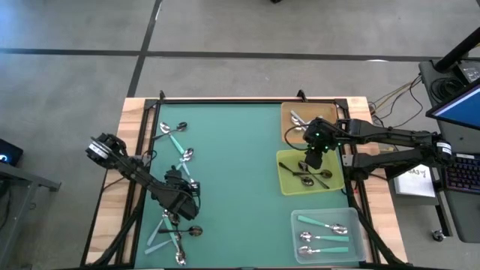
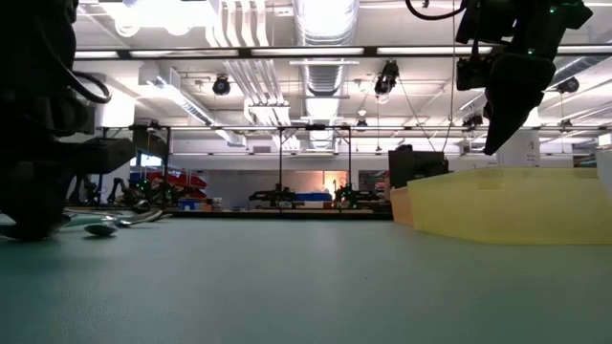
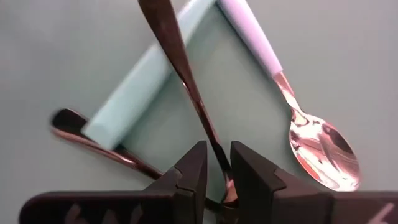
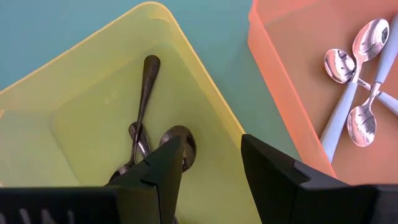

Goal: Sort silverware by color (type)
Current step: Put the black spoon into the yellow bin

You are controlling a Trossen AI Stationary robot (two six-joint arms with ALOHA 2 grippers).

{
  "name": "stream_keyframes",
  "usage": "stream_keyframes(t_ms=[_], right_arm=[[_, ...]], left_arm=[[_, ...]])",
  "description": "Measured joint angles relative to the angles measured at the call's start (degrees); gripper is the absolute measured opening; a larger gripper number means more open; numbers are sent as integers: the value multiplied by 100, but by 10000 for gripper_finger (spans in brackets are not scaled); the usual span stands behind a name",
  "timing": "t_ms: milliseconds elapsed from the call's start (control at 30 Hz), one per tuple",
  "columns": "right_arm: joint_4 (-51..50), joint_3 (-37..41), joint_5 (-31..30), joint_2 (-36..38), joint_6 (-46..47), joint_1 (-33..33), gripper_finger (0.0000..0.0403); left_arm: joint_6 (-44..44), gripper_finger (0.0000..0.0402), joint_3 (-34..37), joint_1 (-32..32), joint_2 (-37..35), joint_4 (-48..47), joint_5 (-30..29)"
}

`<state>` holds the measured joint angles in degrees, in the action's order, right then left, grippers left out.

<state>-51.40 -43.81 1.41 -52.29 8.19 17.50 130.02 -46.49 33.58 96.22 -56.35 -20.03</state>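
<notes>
My left gripper (image 1: 178,212) (image 3: 217,152) is low over a loose pile of spoons (image 1: 172,238) at the table's near left, part open over a dark shiny spoon (image 3: 186,74). A mint-handled spoon, a lavender-blue-handled spoon and another dark spoon (image 3: 71,121) lie flat on the mat under it. My right gripper (image 1: 313,159) (image 4: 211,152) hangs open above the yellow tray (image 1: 289,180) (image 4: 81,106). That tray holds dark spoons (image 4: 146,93). In the low view the right gripper (image 2: 507,110) hangs clear of the tray's rim (image 2: 507,177). My left gripper has the dark spoon's thin stem (image 3: 216,149) below its two parted fingers (image 3: 196,165), which lie across it. The fingers come from above, pointing down. The handle's free end (image 3: 158,15) rises toward the camera, above the mint handle. The fingers hide the spoon's bowl end.
More mint-handled and silver spoons lie along the mat's left side (image 1: 184,154). An orange tray (image 1: 289,112) (image 4: 298,74) with lavender-blue-handled spoons sits behind the yellow one. A clear tray (image 1: 300,240) of mint-handled spoons is at the near right. The mat's middle (image 1: 240,172) is bare.
</notes>
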Motion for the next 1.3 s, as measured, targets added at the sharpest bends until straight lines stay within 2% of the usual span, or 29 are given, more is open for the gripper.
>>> stream_keyframes(t_ms=[133,233,400,533,833,967,1100,1300], right_arm=[[18,0,0,0,-5,0,155],[33,0,0,0,-1,0,155],[32,0,0,0,90,0,155],[52,0,0,0,89,0,155],[256,-1,84,0,788,0,155],[1196,0,926,0,1104,0,155],[2424,0,1252,-12,1322,0,155],[3201,-2,1255,-176,1433,0,155]], left_arm=[[-2,56,324,9,-31,462,-94],[-14,54,370,7,-36,470,-87],[-126,10,392,0,-130,468,-113],[-210,6,402,2,-261,502,-354],[-1240,2,-108,-9,-810,473,-2295],[-1910,2,-451,-9,-850,475,-3054],[-2135,1,-552,-55,-847,254,-3417],[-1382,1,-310,-221,-812,-887,-3546]])
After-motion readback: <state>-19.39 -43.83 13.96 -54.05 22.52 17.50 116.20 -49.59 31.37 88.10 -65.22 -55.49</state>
